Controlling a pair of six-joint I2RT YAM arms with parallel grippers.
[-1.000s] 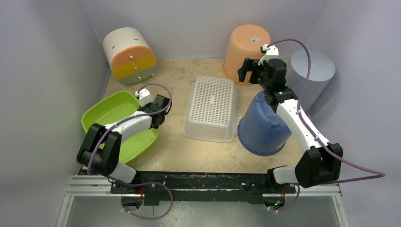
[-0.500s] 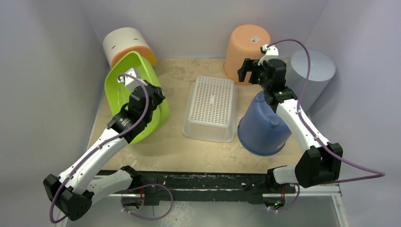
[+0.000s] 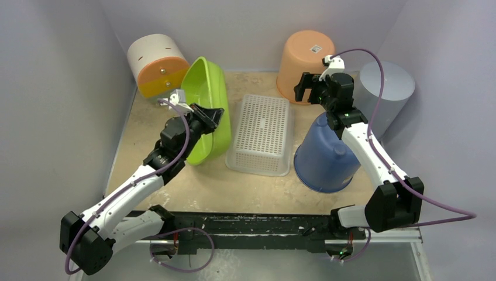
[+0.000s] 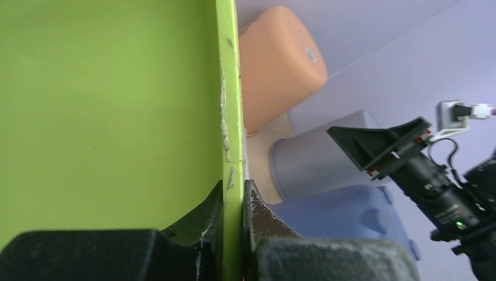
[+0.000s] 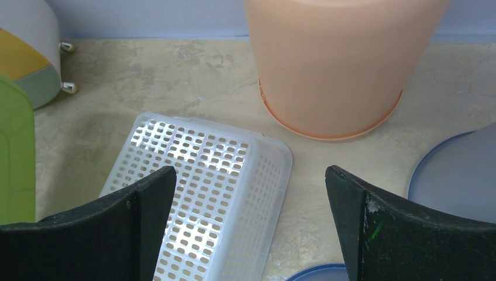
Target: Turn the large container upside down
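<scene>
The large lime-green container (image 3: 203, 96) stands tilted on its edge on the table, its hollow facing left, just left of the white basket. My left gripper (image 3: 212, 115) is shut on its upper right rim. In the left wrist view the green rim (image 4: 231, 105) runs straight up between my two fingers, and the left gripper (image 4: 233, 196) pinches it from both sides. The container's green inside fills the left half of that view. My right gripper (image 3: 305, 88) is open and empty, held high in front of the orange bucket; it also shows in the right wrist view (image 5: 251, 193).
An upturned white perforated basket (image 3: 261, 133) lies mid-table, also in the right wrist view (image 5: 199, 175). An upturned orange bucket (image 3: 304, 55) stands at the back. A blue bucket (image 3: 324, 155) and a grey cylinder (image 3: 387, 88) are at right. A white-and-orange drawer unit (image 3: 153, 58) is at back left.
The left arm has lifted the green container from lying flat at the left, tipped it onto its edge and carried it right toward the basket. The right arm has not moved.
</scene>
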